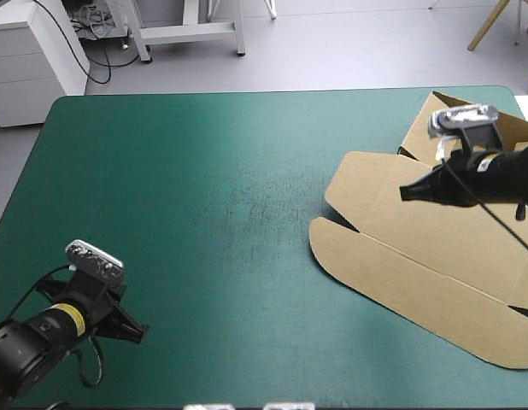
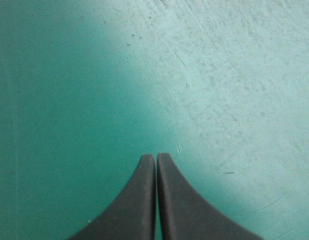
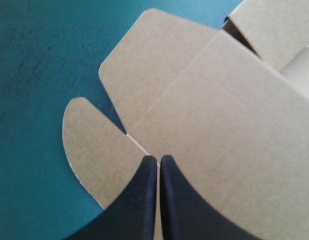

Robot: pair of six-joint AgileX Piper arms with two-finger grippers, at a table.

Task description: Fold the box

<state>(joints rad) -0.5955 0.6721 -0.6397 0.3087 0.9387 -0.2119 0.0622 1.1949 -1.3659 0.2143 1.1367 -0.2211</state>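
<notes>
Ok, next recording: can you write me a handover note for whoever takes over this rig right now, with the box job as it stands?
Left pincer: shut, holding nothing, over bare teal-green cover near the table's near left corner, far from the box.
Right pincer: shut, above the box, tips near the crease where a rounded flap meets the main panel; it does not seem to grip the board.
Box: at the table's right side, walls up; its lid lies open, flat toward the near side.
Done: the walls are up.
Left: close the lid.
</notes>
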